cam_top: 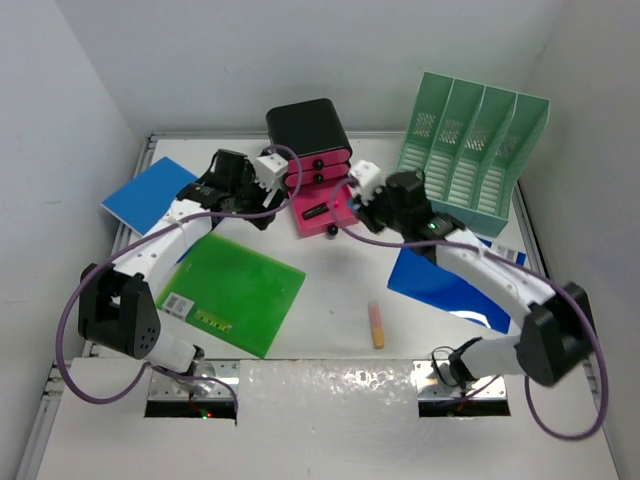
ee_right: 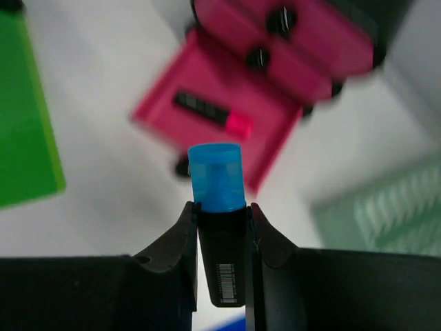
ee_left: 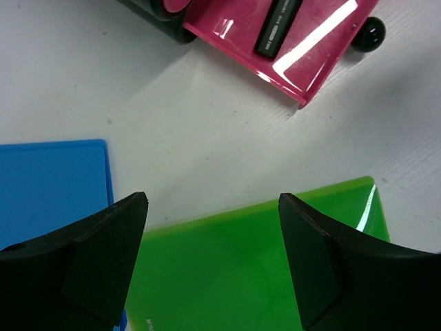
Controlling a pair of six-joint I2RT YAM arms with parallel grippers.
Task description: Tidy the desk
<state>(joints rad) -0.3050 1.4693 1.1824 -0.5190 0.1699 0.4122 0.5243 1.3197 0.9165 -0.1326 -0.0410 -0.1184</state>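
**Black pen (ee_right: 216,176) pinched in the right claw (ee_right: 220,207) near the open pink drawer (cam_top: 322,208)**

Spread under both arms and everything else: the white tabletop (cam_top: 330,290), railed along its edges. Nearest the arm bases, an orange pen (cam_top: 377,324) lying alone on bare white. Left of it, a green folder (cam_top: 232,290) lying flat, barcode labels at its near corner. Right of it, a dark blue folder (cam_top: 445,285) flat beneath the right arm.

Farther in, left claw (ee_left: 212,203) spread wide and holding nothing, hanging over the far edge of the green folder and a strip of bare surface. Right claw narrowed onto the black pen, blue cap sticking out past the fingertips.

Just beyond both claws, the pink drawer pulled out, with a dark oblong item (ee_left: 278,27) lying in it and a black knob (ee_left: 368,33) at its front. Behind that, a black drawer box (cam_top: 308,128) with more pink drawers pushed in.

At the far left edge, a light blue folder (cam_top: 150,193); at the far right, a green file rack (cam_top: 470,150) standing upright
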